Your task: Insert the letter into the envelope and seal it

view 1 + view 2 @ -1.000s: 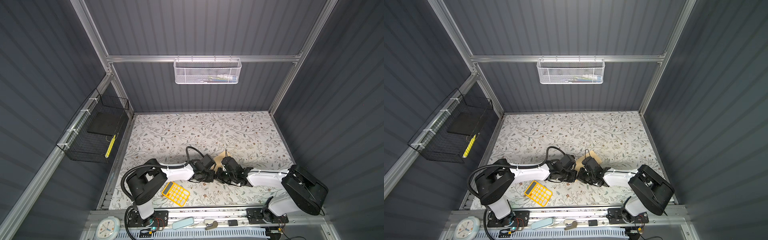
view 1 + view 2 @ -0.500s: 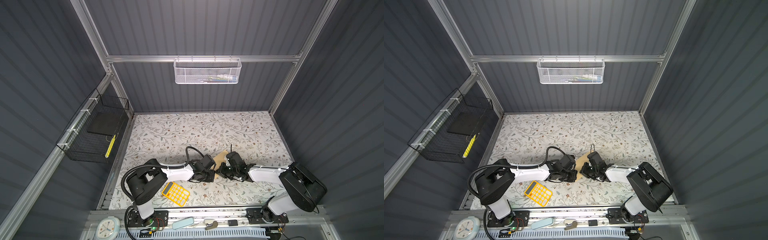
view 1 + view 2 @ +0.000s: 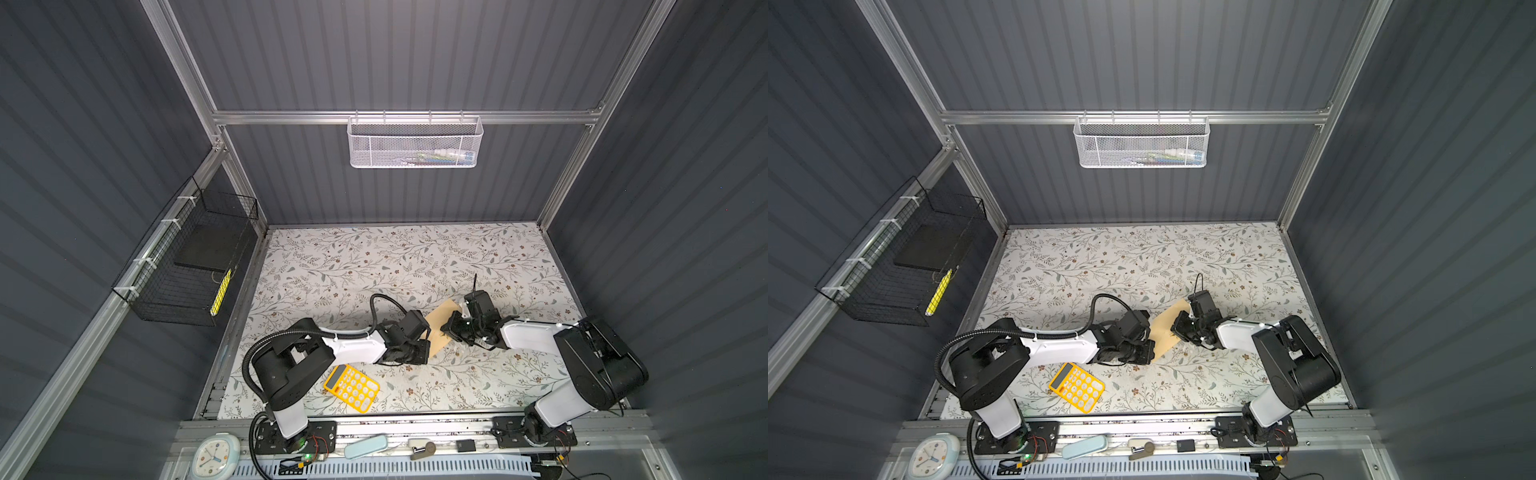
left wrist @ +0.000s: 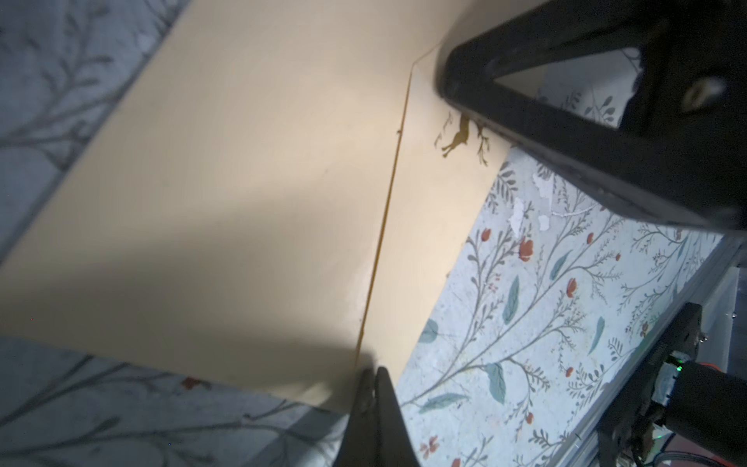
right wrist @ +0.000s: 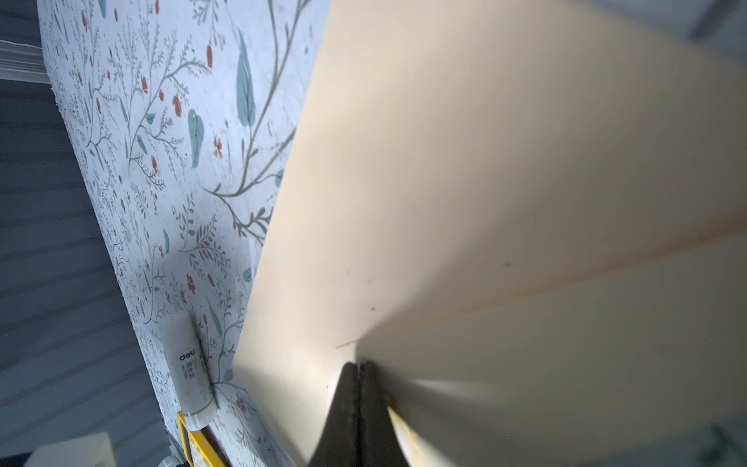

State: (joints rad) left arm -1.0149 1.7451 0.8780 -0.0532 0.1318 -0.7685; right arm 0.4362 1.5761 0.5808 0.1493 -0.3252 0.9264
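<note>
I see a tan envelope (image 4: 242, 182) with a little dark gold deer mark (image 4: 456, 139). My surface (image 3: 374, 257) is pale with grey-green leaves and tiny red flowers. The calculator (image 3: 351, 388) is yellow. The glue stick (image 5: 190, 364) is white. The walls (image 3: 415, 62) are dark grey.

Both top views are evenly lit from above, with straight lines bent at the edges. In the wrist views the envelope (image 4: 226, 170) is crossed by broad shadows and blurred close up.

floral table (image 3: 374, 257) carries the tan envelope (image 3: 439, 328), a yellow calculator (image 3: 351, 388) and a white glue stick (image 5: 190, 364).
</note>
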